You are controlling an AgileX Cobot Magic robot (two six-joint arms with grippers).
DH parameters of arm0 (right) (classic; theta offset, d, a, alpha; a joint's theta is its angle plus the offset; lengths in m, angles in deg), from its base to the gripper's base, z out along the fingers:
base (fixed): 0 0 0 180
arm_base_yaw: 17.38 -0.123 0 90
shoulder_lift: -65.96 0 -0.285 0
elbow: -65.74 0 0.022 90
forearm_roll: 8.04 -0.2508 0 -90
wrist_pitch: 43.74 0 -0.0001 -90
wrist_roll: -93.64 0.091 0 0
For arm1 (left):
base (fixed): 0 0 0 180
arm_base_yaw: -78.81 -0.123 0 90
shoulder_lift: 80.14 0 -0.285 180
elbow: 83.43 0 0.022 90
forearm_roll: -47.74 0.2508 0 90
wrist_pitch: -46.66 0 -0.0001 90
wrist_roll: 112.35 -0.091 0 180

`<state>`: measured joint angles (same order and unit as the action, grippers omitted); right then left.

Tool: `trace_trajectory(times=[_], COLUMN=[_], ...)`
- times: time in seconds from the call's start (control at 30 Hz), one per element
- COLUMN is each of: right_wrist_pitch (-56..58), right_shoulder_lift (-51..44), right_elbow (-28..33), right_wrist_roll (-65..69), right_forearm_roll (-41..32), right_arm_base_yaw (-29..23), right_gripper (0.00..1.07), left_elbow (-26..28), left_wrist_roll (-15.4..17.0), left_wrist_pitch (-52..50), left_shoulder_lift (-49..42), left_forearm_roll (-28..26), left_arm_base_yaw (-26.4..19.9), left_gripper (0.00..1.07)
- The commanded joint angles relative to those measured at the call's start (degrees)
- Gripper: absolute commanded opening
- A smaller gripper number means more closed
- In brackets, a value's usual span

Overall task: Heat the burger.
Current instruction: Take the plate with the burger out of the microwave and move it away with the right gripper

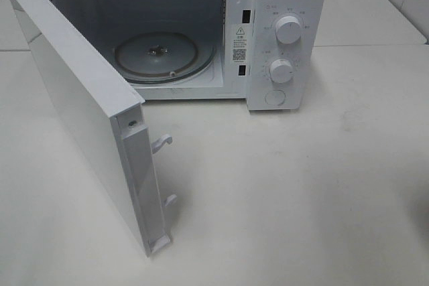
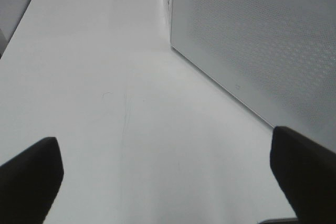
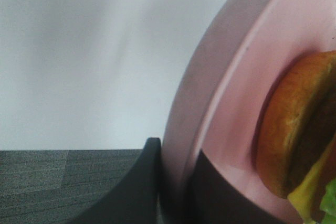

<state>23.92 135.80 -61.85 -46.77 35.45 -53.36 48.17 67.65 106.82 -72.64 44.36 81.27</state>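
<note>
microwave (image 1: pixel 285 45) sits on the table (image 1: pixel 301 199), door (image 1: pixel 80 112) swung wide, glass turntable (image 1: pixel 157 55) bare | left gripper (image 2: pixel 168 182) spread wide over the table beside the door | right gripper (image 3: pixel 176 182) pinched onto the pink plate (image 3: pixel 231 77) rim | burger (image 3: pixel 299 135) sits on that plate

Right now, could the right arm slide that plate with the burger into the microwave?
Probably yes. The right gripper is shut on the rim of the pink plate carrying the burger. The microwave door stands wide open, and the glass turntable inside is bare.
</note>
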Motion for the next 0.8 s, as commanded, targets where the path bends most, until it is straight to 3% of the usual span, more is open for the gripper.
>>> trace_trajectory(times=[0.03,0.4,0.8], right_wrist_pitch=[3.1,0.9,-5.2], right_shoulder_lift=[2.6,16.2,25.0], right_elbow=[-0.9,-4.1,-5.4], right_wrist_roll=[2.2,10.5,16.4], right_forearm_roll=[4.1,4.1,4.1], right_arm_base_yaw=[0.3,0.3,0.3], right_gripper=[0.03,0.06,0.09], left_elbow=[-0.2,-0.2,-0.2], left_wrist_roll=[0.0,0.0,0.0], left_wrist_pitch=[-0.8,-0.8,-0.8], left_shoulder_lift=[-1.1,-1.1,-1.1], left_forearm_roll=[-0.2,-0.2,-0.2], left_arm_base_yaw=[-0.2,-0.2,-0.2], left_gripper=[1.0,1.0,1.0])
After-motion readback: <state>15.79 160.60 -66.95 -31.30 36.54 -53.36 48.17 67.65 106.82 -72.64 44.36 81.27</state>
